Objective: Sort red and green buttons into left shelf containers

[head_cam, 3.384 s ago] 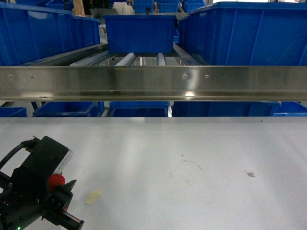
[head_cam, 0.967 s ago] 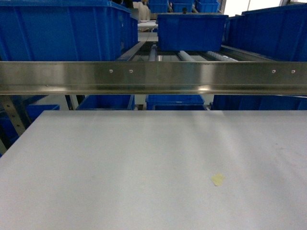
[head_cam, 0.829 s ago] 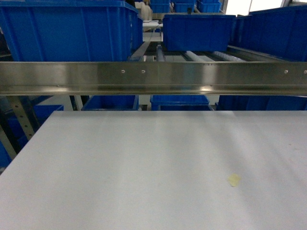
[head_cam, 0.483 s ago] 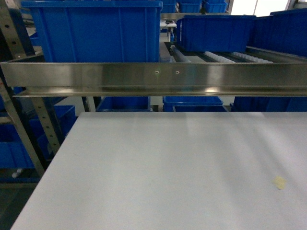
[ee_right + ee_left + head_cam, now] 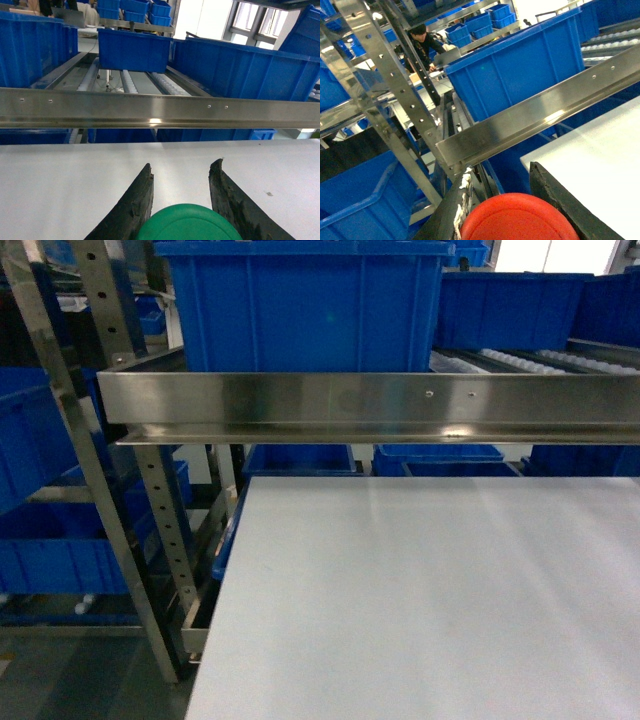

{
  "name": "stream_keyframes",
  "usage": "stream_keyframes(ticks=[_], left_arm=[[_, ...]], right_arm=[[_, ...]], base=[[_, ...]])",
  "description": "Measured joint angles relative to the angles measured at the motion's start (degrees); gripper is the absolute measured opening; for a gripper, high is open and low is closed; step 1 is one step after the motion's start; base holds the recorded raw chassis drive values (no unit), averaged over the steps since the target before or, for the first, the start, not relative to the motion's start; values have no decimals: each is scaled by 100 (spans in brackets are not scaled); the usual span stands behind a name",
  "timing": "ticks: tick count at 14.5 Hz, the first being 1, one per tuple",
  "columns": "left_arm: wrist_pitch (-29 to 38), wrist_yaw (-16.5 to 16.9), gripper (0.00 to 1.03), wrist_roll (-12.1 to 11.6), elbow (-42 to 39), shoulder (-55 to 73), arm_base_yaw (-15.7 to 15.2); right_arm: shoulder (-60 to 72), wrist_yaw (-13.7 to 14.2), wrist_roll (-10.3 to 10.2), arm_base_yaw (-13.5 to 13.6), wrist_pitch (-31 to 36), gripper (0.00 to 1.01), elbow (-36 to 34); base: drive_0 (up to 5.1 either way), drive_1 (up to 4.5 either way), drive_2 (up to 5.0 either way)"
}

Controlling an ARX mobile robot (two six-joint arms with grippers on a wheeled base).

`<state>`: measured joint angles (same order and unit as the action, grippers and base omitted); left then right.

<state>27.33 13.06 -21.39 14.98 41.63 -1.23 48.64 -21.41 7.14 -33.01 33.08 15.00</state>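
Observation:
In the left wrist view a red button (image 5: 517,220) shows its round cap between the two black fingers of my left gripper (image 5: 501,170), which is shut on it. It hangs beside the white table's left corner (image 5: 590,155), to the right of the left shelf containers (image 5: 355,200), which are bright blue. In the right wrist view a green button (image 5: 187,224) sits between the fingers of my right gripper (image 5: 182,164), shut on it, over the table. The head view shows neither gripper. It shows blue containers (image 5: 50,550) in the left rack.
A steel rail (image 5: 380,400) crosses above the table's far edge, with a large blue bin (image 5: 300,305) on rollers behind it. A perforated steel upright (image 5: 120,490) stands left of the table's edge (image 5: 225,590). A person (image 5: 422,42) stands far behind the racks.
The head view has swung left: the table's left edge and the left rack have come into view, and the pale scrap has slid out to the right. My left gripper has left the head view.

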Motion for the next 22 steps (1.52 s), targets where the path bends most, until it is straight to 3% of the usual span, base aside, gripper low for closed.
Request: stream_keyframes(ticks=[22], left_arm=[[9,-13,29,-2,0,0,-4]], right_arm=[[2,-4,0,0,-4,30,0]], base=[[-502,243,243]])
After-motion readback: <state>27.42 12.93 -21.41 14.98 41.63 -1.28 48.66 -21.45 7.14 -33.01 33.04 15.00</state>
